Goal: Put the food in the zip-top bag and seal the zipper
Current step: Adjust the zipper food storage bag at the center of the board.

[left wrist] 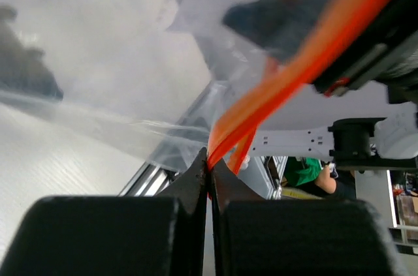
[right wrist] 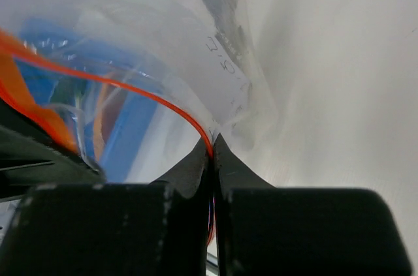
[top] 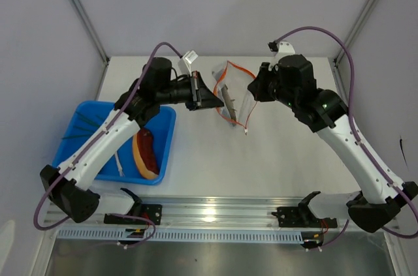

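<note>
Both arms are up over the far half of the tabletop (top: pixel 274 152), with the zip-top bag (top: pixel 236 103) hanging in the air between them, at about 12 o'clock from the middle of the surface. The left gripper (top: pixel 219 102) comes in from the bag's 9 o'clock side. Its wrist view shows the jaws pressed together on the zipper (left wrist: pixel 294 74), pinching the orange strip right at the fingertips. The right gripper (top: pixel 252 87) is at the bag's 3 o'clock side. Its wrist view shows the same thing: jaws narrow and clamped on the thin red line at the mouth edge, with clear plastic billowing above them. From above, the strip bows out into a loop between the two grips, so the mouth stands parted, and the clear body sags down toward the near edge.

The food isn't in the bag. The meat slab (top: pixel 145 153) lies in the blue tray (top: pixel 166 134), over at 8 o'clock on the tabletop, under the left arm. A few thin dark stalks (top: pixel 77 121) show at the tray's far left corner, though they're too small to make out well.
</note>
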Motion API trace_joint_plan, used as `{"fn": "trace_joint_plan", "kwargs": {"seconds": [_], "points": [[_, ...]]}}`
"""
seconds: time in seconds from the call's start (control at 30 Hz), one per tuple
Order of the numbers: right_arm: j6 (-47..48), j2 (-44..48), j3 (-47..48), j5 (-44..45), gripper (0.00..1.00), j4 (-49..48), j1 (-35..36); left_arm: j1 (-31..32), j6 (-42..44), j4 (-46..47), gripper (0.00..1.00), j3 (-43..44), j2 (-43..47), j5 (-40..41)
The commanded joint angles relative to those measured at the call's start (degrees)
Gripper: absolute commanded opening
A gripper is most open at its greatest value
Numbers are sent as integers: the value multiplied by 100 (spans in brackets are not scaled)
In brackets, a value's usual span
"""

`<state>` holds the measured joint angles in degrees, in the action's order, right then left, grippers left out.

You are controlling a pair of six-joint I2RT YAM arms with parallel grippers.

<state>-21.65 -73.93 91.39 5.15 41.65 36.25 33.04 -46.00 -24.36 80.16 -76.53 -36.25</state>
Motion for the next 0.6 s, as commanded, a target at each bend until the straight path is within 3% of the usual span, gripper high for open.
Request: {"fn": "trace_joint_plan", "kwargs": {"seconds": [0.0,0.23,0.3,0.43,0.47,0.57], "points": [[47,-331,-262,39,0,53,-48,-16,82,-131,1,-825,-371,-93],[108,-376,-227,-49,0,-34,-39,-34,485,-305,1,-1117,-82,573],[126,-420,-236,-58,0,-17,-39,-34,583,-394,12,-1125,85,750],[108,-473,-333,-128,0,-8,-48,-25,802,-403,47,-1222,585,1163],[100,-464,-385,-154,0,-25,-48,-34,829,-438,71,-1283,700,1268],[65,-421,-491,-198,0,-60,-30,-43,996,-561,99,-1292,1201,1620]]}}
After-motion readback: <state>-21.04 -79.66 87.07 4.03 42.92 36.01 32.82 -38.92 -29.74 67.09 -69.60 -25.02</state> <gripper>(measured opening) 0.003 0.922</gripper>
